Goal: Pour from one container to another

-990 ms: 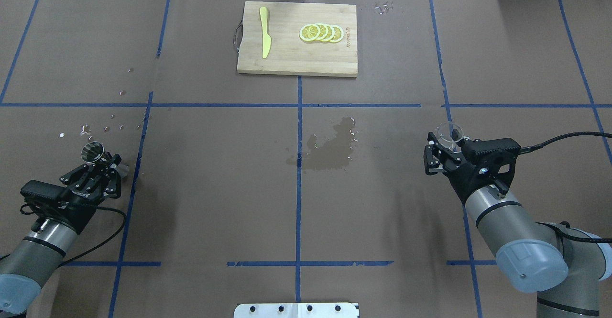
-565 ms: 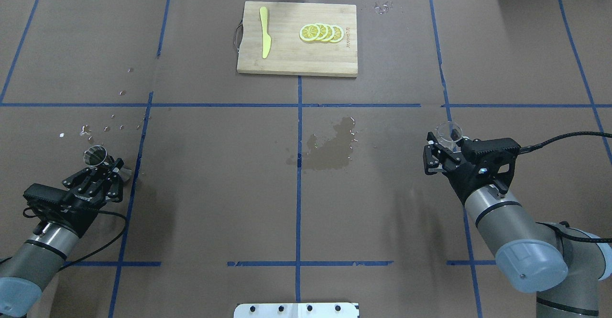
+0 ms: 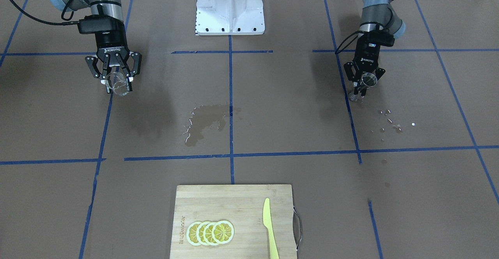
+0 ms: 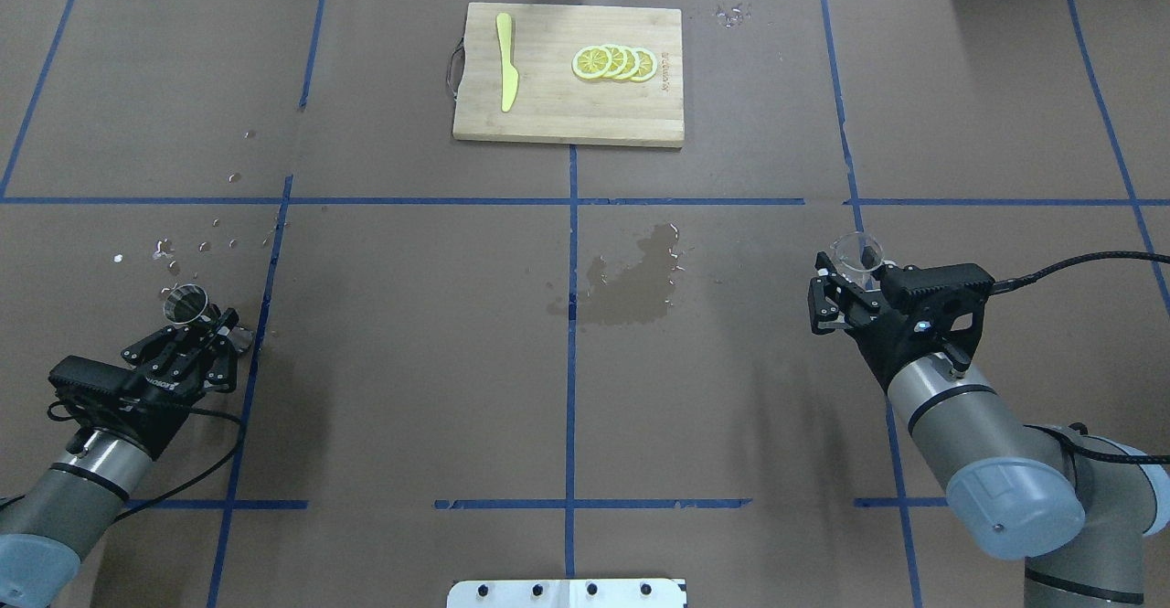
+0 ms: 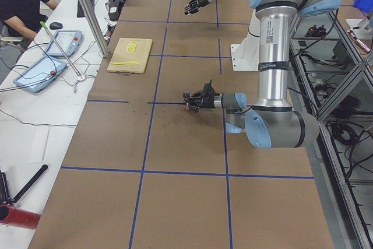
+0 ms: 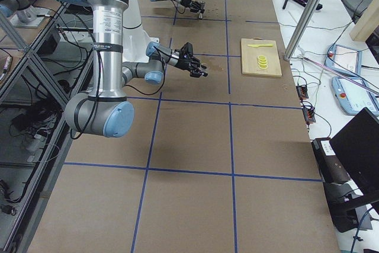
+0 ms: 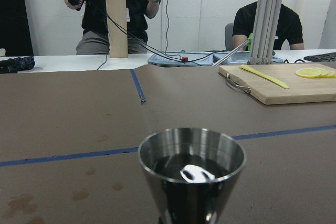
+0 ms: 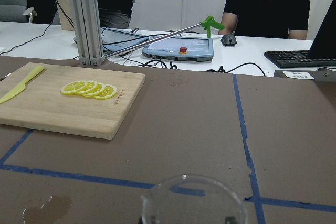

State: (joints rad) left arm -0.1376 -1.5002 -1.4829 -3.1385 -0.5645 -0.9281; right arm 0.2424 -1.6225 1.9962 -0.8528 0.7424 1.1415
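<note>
1. The right arm (image 4: 951, 425), lower right of the overhead view, and the left arm (image 4: 87, 471), lower left, are silver-grey tubes with pale blue joint caps (image 4: 1010, 507).
2. A black ring (image 4: 941, 395) bands each wrist.
3. Right gripper (image 3: 118, 83) and left gripper (image 3: 362, 87): black, with white "ROBOTIQ" lettering.
4. Black cables (image 4: 1065, 268) hang off both wrists.
5. White base (image 3: 230, 6), with dark screws (image 3: 223, 29) along its edge.

Between my left hand (image 4: 207, 323) and right hand (image 4: 855, 272) the bench (image 4: 411, 361) is open; the board (image 4: 567, 105) stands well beyond, at centre.
</note>
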